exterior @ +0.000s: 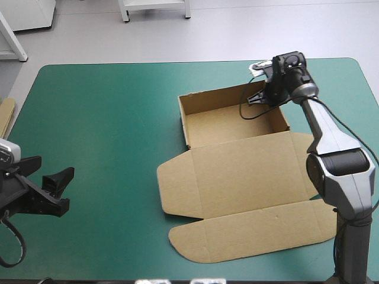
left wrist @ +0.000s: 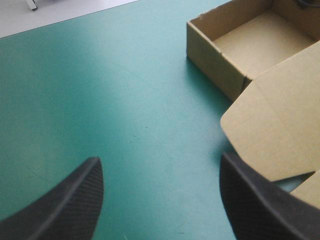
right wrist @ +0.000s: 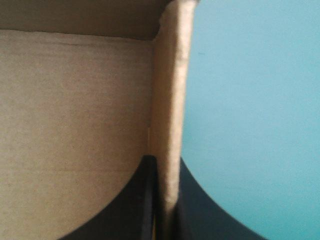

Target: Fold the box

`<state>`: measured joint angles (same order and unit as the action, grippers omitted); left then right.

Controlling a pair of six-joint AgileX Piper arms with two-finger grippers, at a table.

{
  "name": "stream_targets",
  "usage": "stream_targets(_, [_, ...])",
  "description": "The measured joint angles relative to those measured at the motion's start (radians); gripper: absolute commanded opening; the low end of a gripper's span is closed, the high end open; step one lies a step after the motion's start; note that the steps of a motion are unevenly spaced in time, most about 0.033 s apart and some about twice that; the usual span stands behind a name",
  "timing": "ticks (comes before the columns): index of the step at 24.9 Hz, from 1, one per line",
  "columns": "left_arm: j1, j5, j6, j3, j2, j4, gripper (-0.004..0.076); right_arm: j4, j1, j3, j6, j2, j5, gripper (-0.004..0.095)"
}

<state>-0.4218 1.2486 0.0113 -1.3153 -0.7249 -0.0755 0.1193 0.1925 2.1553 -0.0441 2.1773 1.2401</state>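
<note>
Box (exterior: pixel 243 171) sits as an open tray, lid flat — right gripper (exterior: pixel 261 97) pinching its wall, left gripper (left wrist: pixel 160 164) spread.

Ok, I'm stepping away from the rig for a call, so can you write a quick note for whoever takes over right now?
Left gripper: open, hovering over the bare table near its front left corner, clear of the box.
Right gripper: shut on the box, pinching a wall at the tray's far right corner.
Box: right of centre, an open tray with its walls up; the lid lies flat toward the front edge.
Done: walls raised.
Left: the lid and its flaps are not yet folded.
Spare board sits at the table's left edge.
</note>
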Motion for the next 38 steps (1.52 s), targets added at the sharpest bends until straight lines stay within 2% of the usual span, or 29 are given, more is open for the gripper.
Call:
stream_targets(3, [0.0, -0.001, 0.0, 0.003, -0.025, 0.0, 0.0475, 0.043, -0.153, 0.0, -0.059, -0.006, 0.0, -0.0017])
stream_targets(4, [0.0, -0.001, 0.0, 0.003, -0.026, 0.0, 0.0475, 0.043, -0.182, 0.0, -0.067, -0.006, 0.0, -0.0017])
stream_targets(8, [0.0, -0.001, 0.0, 0.003, -0.026, -0.011, 0.0475, 0.034, -0.451, 0.0, -0.129, -0.006, 0.0, -0.0017])
stream_targets(10, [0.0, -0.001, 0.0, 0.003, -0.026, -0.022, 0.0475, 0.033, -0.526, 0.0, -0.134, -0.006, 0.0, -0.0017])
stream_targets(13, [0.0, -0.001, -0.001, 0.003, -0.026, -0.038, 0.0475, -0.021, -0.662, 0.0, -0.165, -0.006, 0.001, -0.0012])
stream_targets(16, [0.0, -0.001, -0.001, 0.003, -0.026, -0.038, 0.0475, -0.02, -0.695, 0.0, -0.173, -0.006, 0.0, -0.0012])
stream_targets(23, [0.0, -0.001, -0.001, 0.003, -0.026, -0.039, 0.0475, -0.04, -0.692, 0.0, -0.187, -0.005, -0.016, 0.0007])
stream_targets(26, [0.0, -0.001, -0.001, 0.003, -0.026, -0.039, 0.0475, -0.045, -0.688, 0.0, -0.19, -0.002, -0.02, 0.0137])
stream_targets(31, [0.0, -0.001, -0.001, 0.003, -0.026, -0.038, 0.0475, -0.092, -0.687, 0.0, -0.205, -0.001, -0.03, 0.0517])
stream_targets(32, [0.0, -0.001, -0.001, 0.003, -0.026, -0.038, 0.0475, -0.119, -0.687, 0.0, -0.219, -0.001, -0.033, 0.0563])
stream_targets(34, [0.0, -0.001, -0.001, 0.003, -0.026, -0.038, 0.0475, -0.181, -0.687, 0.0, -0.243, -0.001, -0.036, 0.0614])
stream_targets(36, [0.0, -0.001, -0.001, 0.003, -0.026, -0.038, 0.0475, -0.237, -0.684, 0.0, -0.269, -0.001, -0.036, 0.0604])
stream_targets(38, [0.0, -0.001, -0.001, 0.003, -0.026, -0.038, 0.0475, -0.232, -0.683, 0.0, -0.272, -0.001, -0.023, 0.0604])
